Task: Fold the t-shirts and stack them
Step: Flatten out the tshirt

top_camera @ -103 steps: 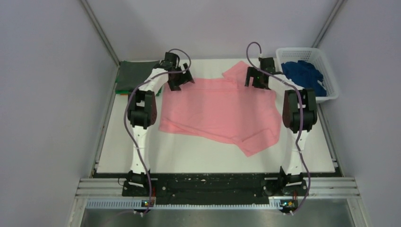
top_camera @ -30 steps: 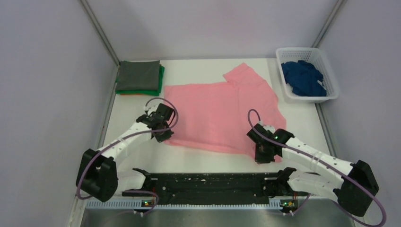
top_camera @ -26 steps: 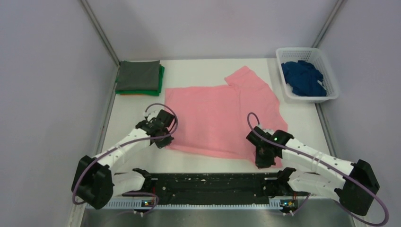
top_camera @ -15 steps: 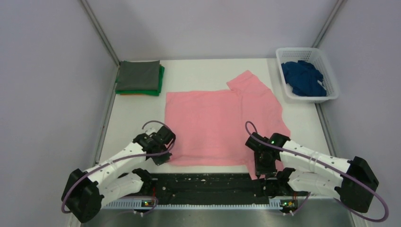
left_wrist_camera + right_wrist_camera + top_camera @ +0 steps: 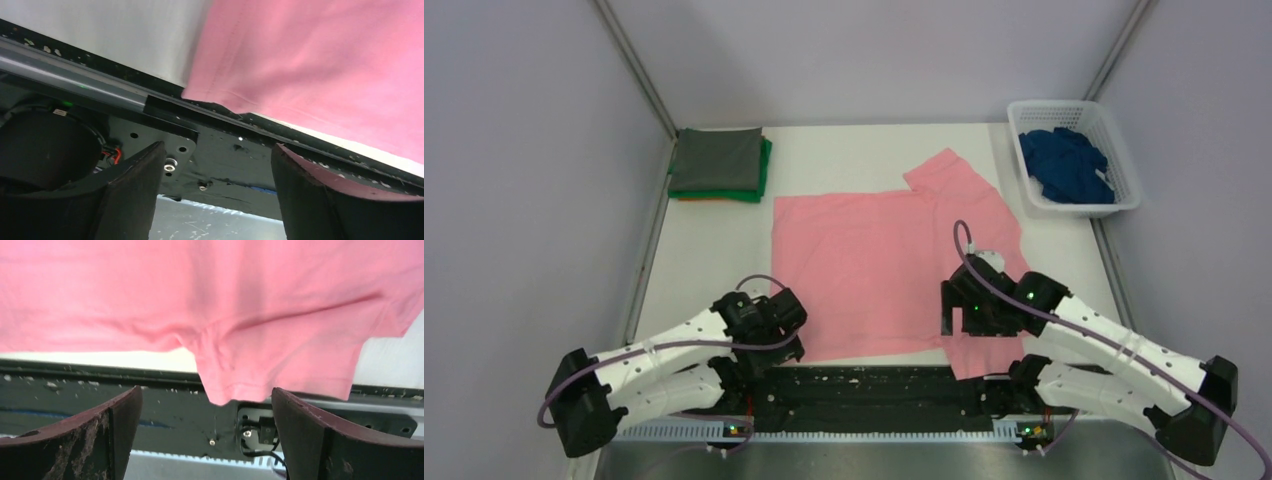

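Right gripper (image 5: 959,310) partly hides pink t-shirt (image 5: 864,260) sleeve.

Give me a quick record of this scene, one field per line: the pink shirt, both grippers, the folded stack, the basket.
pink shirt: spread flat on the table, near hem and one sleeve lapping onto the black base plate
left gripper: open, empty, at the shirt's near left corner
right gripper: open, empty, at the near right sleeve
folded stack: grey shirt on top of green shirt, far left corner
basket: far right, holds a crumpled dark blue shirt
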### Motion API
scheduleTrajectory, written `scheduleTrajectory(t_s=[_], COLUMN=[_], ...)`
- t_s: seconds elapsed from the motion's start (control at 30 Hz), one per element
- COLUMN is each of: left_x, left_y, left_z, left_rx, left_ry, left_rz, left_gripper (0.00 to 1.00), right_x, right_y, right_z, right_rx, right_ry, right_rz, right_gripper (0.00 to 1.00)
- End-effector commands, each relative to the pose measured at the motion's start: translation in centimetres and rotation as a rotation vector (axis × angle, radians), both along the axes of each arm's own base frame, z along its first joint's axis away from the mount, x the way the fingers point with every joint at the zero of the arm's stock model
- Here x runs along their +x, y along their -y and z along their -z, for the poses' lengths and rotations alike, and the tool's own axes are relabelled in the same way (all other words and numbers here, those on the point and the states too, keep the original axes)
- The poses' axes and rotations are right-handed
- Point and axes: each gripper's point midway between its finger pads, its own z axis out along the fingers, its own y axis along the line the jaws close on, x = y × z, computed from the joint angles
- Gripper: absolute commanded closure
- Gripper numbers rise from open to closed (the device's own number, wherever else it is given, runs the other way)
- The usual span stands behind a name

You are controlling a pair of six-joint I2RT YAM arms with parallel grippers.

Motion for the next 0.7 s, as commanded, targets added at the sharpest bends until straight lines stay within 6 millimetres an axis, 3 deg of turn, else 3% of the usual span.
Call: scheduleTrajectory(t_s=[0.0,0.03,0.13,0.3,0.37,0.43,0.57,0.67], left_x=[0.1,0.9,4.0,12.9,16.4,19.7,26.2,30.4], left_y=[0.0,0.0,0.6,5.8,6.3,6.5,4.9,4.3], left_z=[-2.7,-3.5,-5.9,-11.1,-12.3,-12.3,-11.0,-9.8], left_rx=[0.012,0.014,0.005,-0.120,-0.131,-0.162,-0.088,-0.010], left_ry=[0.018,0.059,0.217,0.569,0.630,0.643,0.619,0.577], left_rz=[0.005,0.005,0.033,0.148,0.147,0.163,0.140,0.138], left_gripper=[0.13,0.03,0.01,0.01,0.01,0.01,0.01,0.01], right_x=[4.5,5.1,7.6,12.9,14.9,16.9,22.4,26.5], right_y=[-0.2,-0.4,-1.5,-2.9,-3.0,-2.9,-1.9,-1.1], right_z=[-3.2,-3.4,-4.7,-6.7,-7.1,-7.4,-7.2,-5.4], right_rx=[0.009,0.019,0.055,0.117,0.146,0.170,0.104,0.073], right_ry=[0.248,0.278,0.388,0.513,0.533,0.536,0.564,0.508], right_rz=[0.058,0.072,0.108,0.139,0.144,0.133,0.120,0.146], right_gripper=[0.01,0.01,0.01,0.01,0.01,0.01,0.01,0.02])
